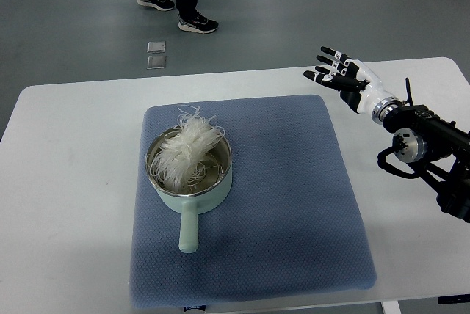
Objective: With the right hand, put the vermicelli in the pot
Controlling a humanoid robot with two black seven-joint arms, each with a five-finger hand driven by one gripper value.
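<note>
White, wispy vermicelli [185, 154] already sits in the mint pot [189, 174] at centre-left, looking light, springy and brittle, best pinched at its bunched middle, while the right hand [344, 76], upper right, hovers with fingers spread and empty.

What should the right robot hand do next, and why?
Probably just pull back to rest. The vermicelli already sits in the pot, a few strands over the rim, and the right robot hand is open, empty and well clear of it, off the blue mat.
</note>
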